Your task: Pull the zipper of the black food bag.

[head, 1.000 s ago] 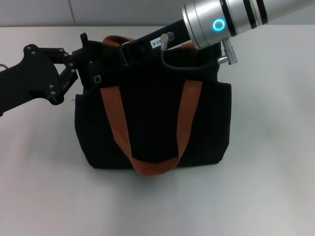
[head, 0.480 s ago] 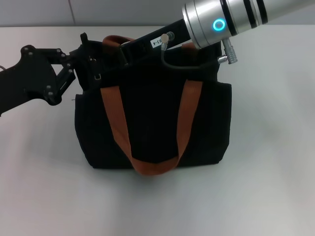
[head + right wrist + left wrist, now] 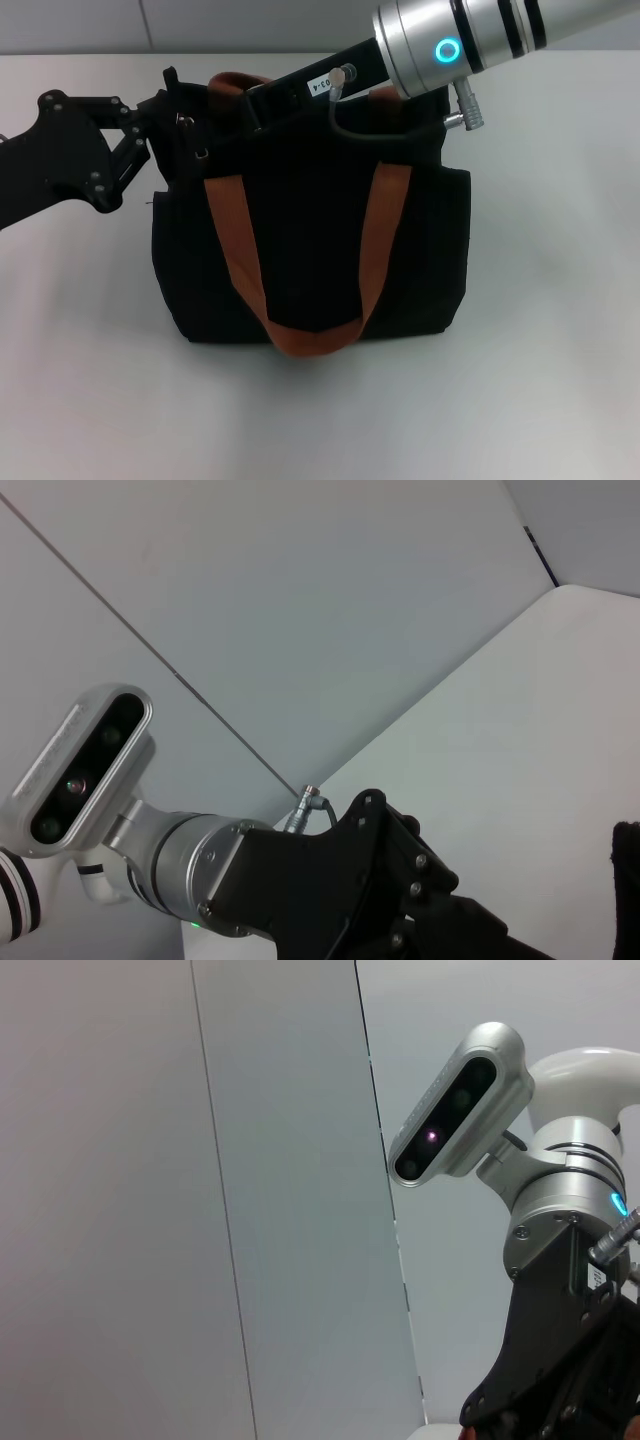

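The black food bag (image 3: 310, 240) stands upright in the middle of the white table, one of its two rust-brown strap handles (image 3: 232, 235) hanging down the front. My left gripper (image 3: 185, 130) is pressed against the bag's top left corner. A tiny silver piece (image 3: 200, 154) right beside it looks like the zipper pull. My right gripper (image 3: 255, 100) reaches in from the upper right along the bag's top edge, its tips close to the tiny silver piece. The left wrist view shows the right arm's black gripper (image 3: 560, 1370). The right wrist view shows the left arm's gripper (image 3: 380, 890).
The white table (image 3: 540, 350) spreads around the bag on all sides. A grey panelled wall (image 3: 200, 1160) stands behind. The right arm's silver wrist (image 3: 450, 45) with its cable hangs over the bag's top right.
My left gripper has hardly moved at the bag's corner, and the small silver piece is still beside it. The right arm has hardly moved.
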### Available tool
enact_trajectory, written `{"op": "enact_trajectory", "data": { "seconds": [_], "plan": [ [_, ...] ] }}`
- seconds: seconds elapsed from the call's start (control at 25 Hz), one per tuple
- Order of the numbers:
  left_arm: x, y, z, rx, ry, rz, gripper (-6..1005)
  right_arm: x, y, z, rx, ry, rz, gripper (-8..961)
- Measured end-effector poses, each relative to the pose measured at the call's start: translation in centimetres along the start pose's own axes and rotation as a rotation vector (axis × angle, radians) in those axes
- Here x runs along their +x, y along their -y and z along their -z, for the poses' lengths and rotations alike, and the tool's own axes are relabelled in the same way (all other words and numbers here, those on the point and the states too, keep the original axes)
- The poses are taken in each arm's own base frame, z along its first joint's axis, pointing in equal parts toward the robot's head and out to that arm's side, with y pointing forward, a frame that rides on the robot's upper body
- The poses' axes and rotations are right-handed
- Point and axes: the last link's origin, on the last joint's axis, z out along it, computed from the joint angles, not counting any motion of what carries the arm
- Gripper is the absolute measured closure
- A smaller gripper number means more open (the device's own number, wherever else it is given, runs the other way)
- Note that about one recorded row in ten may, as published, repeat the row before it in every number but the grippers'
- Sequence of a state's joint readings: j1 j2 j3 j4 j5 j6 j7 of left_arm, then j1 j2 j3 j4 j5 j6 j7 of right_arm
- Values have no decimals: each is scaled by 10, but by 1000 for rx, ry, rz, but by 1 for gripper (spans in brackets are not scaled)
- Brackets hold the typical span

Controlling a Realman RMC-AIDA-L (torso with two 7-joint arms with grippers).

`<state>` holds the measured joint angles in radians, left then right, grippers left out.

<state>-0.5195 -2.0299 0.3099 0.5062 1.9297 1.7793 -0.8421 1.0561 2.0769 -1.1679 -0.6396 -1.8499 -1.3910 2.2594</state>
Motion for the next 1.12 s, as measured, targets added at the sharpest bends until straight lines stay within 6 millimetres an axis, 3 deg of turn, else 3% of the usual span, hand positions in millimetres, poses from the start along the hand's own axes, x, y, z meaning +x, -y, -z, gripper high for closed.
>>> {"op": "enact_trajectory", "data": {
  "seconds": [1.12],
  "plan": [
    [1, 0, 5, 20, -10, 1, 881, -2, 1, 1, 45, -19, 8, 954]
  ]
}}
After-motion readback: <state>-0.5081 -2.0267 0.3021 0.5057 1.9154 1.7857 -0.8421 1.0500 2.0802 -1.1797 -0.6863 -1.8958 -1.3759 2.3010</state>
